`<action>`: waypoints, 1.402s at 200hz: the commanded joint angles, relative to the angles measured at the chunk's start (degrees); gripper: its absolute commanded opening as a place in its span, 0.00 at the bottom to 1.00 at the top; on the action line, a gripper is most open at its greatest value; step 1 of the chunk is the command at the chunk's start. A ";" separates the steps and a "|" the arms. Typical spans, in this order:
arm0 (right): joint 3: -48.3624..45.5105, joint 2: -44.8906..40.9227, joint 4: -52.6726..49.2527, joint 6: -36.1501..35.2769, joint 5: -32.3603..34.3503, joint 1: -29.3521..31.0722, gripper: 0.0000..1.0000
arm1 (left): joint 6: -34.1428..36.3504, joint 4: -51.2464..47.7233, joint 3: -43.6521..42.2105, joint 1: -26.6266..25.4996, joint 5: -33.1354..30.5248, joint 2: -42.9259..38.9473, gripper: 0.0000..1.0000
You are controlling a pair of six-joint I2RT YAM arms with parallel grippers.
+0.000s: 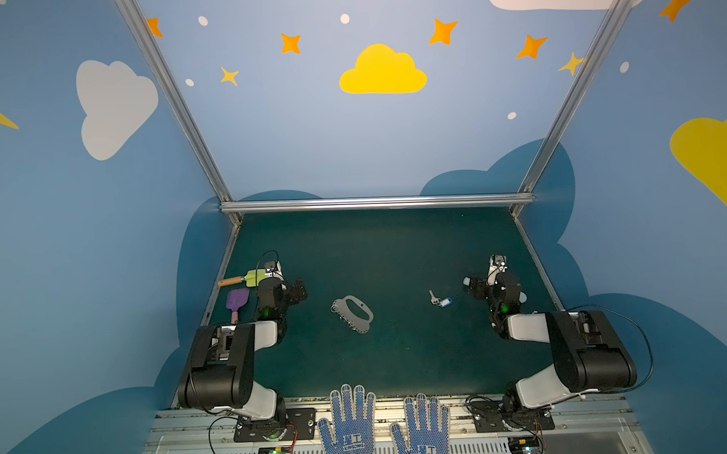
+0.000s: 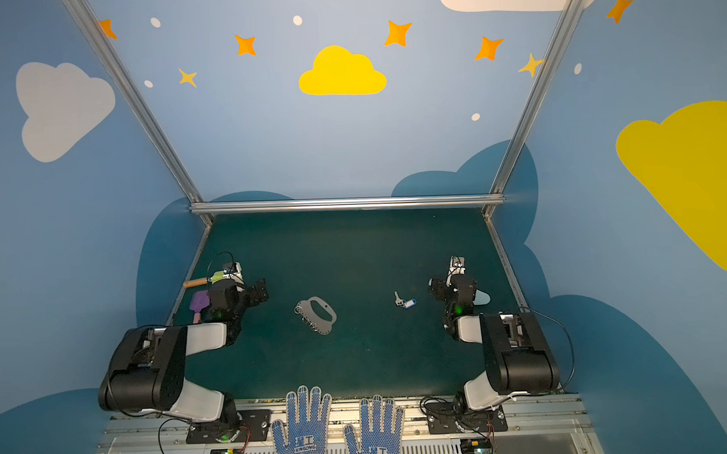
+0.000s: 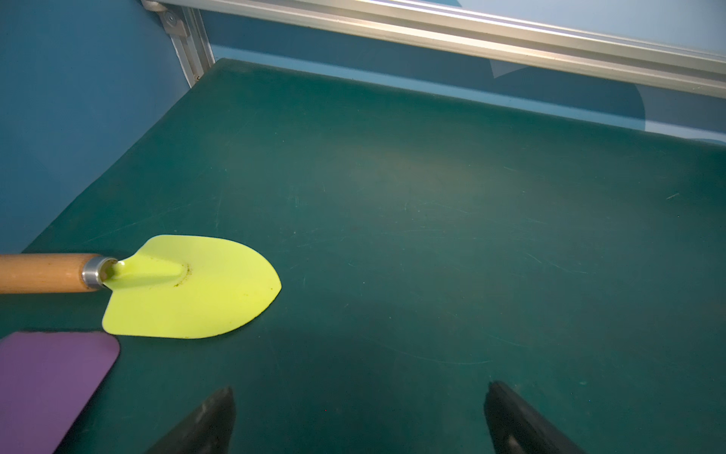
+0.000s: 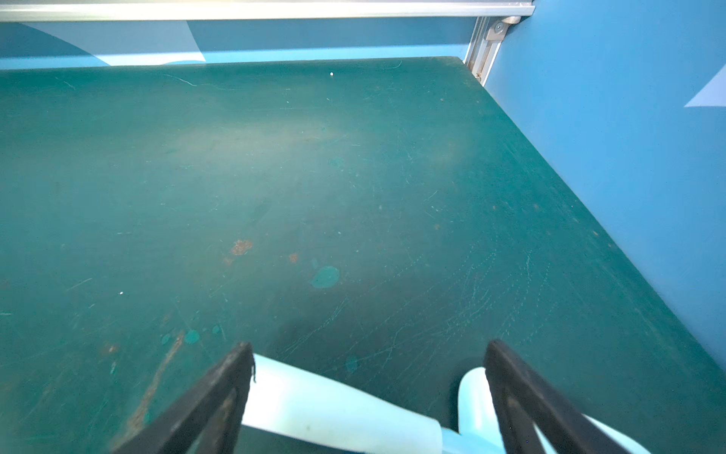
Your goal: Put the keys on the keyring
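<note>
Keys (image 1: 439,299) lay on surface (image 1: 396,252), just inward of right hand (image 1: 474,285), long axis roughly crosswise. Keyring (image 1: 352,313) lay nearer left hand (image 1: 296,290). Both hands spread, apparently empty.

Both top views hang high over the near edge, looking down toward the back wall, with the whole counter (image 1: 396,252) and both arms in shot. The left wrist camera sits low and close, facing the far-left corner, and shares the yellow spade (image 3: 196,291) with them. The right wrist camera, equally low, peers past the right gripper (image 4: 368,346) toward the far-right corner.
</note>
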 commanded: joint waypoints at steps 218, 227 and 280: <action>15.69 -16.49 -61.58 25.87 -30.69 6.31 0.46 | -38.79 -48.51 14.13 -24.79 24.03 -17.20 0.45; 17.28 -13.16 -61.27 25.92 -31.05 7.21 0.41 | -38.98 -48.36 14.60 -25.52 23.73 -16.12 0.44; 22.43 -0.65 -58.35 26.56 -29.83 11.02 0.39 | -39.71 -46.76 16.83 -28.91 23.75 -12.85 0.44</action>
